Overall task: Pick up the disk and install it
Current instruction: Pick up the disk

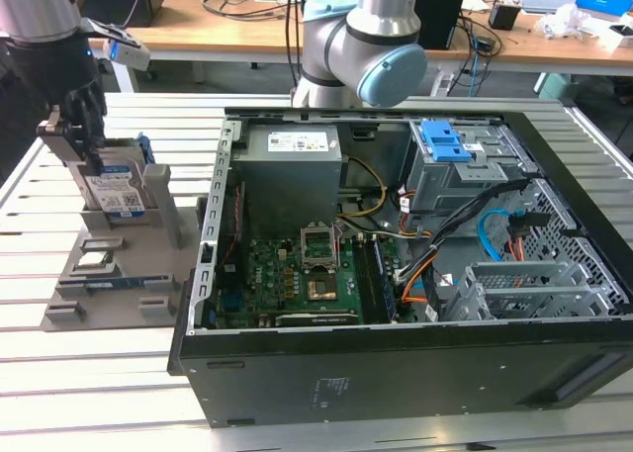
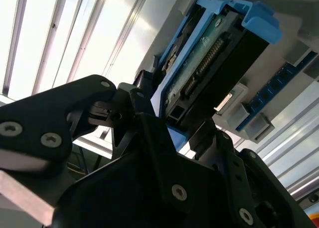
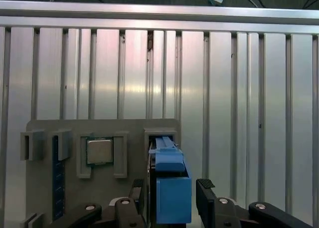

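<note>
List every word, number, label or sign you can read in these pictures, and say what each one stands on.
No text here can be read. The printed items, all in the exterior view:
The disk, white-and-blue label: too small to read.
The power supply, white label: too small to read.
The computer case, pale sticker on its outer wall: blurred.
</note>
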Controlling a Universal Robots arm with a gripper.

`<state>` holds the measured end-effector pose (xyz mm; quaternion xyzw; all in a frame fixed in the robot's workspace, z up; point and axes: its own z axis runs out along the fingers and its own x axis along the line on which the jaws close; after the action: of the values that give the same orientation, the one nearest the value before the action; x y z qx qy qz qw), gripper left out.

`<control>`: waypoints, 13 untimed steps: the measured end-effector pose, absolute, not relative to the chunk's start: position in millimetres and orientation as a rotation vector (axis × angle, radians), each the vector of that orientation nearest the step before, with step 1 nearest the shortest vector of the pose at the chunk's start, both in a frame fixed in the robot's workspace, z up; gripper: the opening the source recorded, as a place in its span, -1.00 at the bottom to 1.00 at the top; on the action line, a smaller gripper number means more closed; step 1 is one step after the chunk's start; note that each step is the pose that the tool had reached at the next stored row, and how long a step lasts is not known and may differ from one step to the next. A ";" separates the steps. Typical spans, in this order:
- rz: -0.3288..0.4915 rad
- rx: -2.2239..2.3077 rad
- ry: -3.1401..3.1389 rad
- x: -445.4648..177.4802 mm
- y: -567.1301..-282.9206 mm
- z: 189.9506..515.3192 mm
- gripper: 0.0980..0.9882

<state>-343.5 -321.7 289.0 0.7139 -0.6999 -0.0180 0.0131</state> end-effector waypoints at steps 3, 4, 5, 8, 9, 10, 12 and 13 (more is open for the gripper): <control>-0.056 2.225 -2.180 -342.3 -321.7 287.1 0.00; -0.056 2.225 -2.180 -341.7 -321.7 286.4 0.00; -0.056 2.225 -2.180 -341.5 -321.7 285.7 0.00; -0.056 2.225 -2.180 -341.0 -321.7 283.1 0.00; -0.056 2.225 -2.180 -341.1 -321.7 283.0 0.00; -0.056 2.225 -2.180 -341.0 -321.7 282.9 0.00; -0.056 2.225 -2.180 -341.0 -321.7 282.7 0.00; -0.056 2.225 -2.180 -341.0 -321.7 282.6 0.00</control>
<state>-341.0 -321.7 282.6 0.7142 -0.6996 -0.0180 0.0131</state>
